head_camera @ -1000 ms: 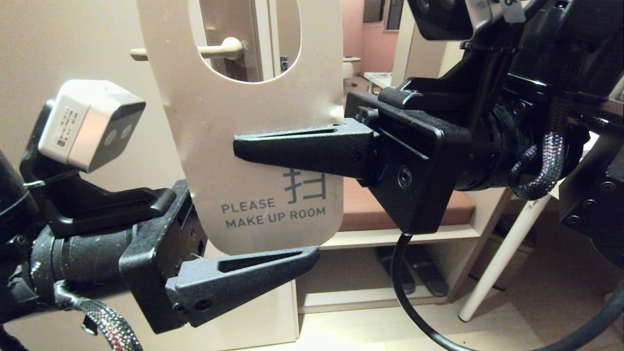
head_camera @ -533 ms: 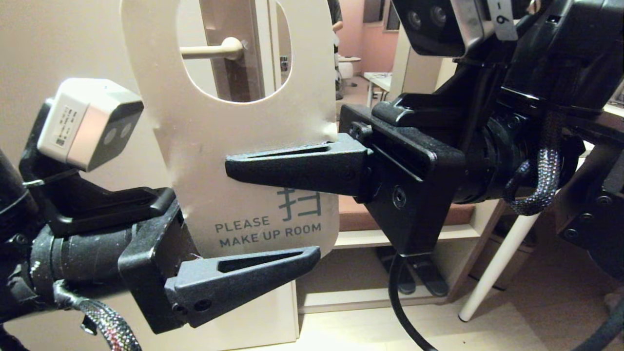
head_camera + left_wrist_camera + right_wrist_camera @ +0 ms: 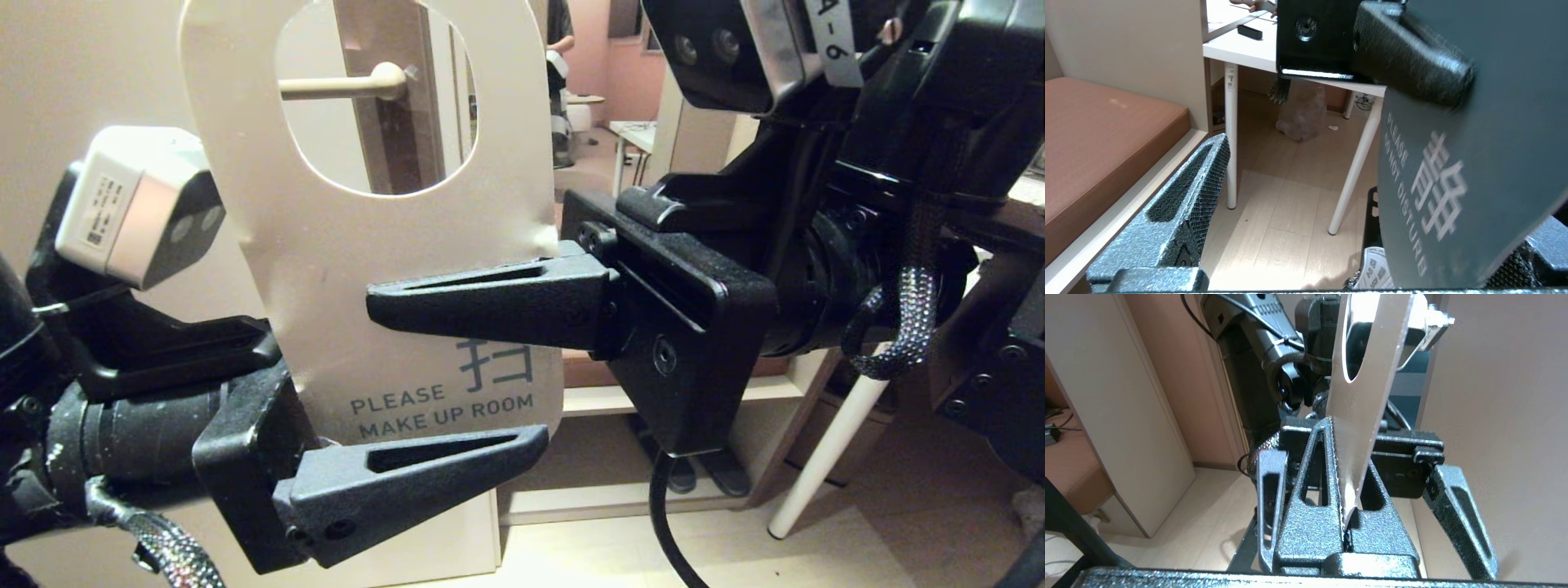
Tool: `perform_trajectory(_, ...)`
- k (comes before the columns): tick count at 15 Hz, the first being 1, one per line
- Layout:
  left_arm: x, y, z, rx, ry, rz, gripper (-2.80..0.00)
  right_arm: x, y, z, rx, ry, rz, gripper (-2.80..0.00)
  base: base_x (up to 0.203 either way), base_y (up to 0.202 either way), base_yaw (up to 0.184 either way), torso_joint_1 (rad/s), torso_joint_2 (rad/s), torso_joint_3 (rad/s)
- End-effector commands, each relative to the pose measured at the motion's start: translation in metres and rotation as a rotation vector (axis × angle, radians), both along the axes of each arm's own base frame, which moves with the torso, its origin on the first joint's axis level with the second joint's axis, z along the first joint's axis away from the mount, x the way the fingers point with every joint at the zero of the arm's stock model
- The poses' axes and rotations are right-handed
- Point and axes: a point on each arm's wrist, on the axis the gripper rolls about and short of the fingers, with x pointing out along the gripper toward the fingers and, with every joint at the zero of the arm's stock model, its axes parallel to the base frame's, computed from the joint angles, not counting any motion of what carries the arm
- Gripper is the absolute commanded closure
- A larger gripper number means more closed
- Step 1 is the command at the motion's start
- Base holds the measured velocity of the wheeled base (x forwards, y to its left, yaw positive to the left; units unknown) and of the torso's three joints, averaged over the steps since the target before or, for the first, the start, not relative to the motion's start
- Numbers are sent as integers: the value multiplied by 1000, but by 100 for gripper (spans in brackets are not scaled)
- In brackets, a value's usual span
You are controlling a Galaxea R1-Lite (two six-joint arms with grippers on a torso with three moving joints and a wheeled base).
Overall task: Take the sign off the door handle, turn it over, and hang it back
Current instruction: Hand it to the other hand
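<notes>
Now left gripper (image 3: 457,384), jaws spread wide round the sign's lower end w/o pinching, sits just under the right gripper (image 3: 375,298), which is clamped shut on the sign (image 3: 367,237) mid-body. Sign has slid left & dropped vs a sec ago, white MAKE UP ROOM face toward the head cam, flip not done yet; left gripper about to take it for the turn. Door handle (image 3: 343,84) shows thru the hole, well beyond. Backplate (image 3: 400,155) behind; table leg (image 3: 824,445) off right.
</notes>
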Motion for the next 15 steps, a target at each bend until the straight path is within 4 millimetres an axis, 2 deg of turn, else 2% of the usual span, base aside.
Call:
perform_trajectory(1,-1,0,0,-3,-4,-6,-280,-1,0,-1,0,-2,7,0,0,0,0,0,0,0)
perform_trajectory(15,-3,0,-3,4,-5,-11,-280,-2,1,-6,-12,-2,10,0,0,0,0,0,0,0)
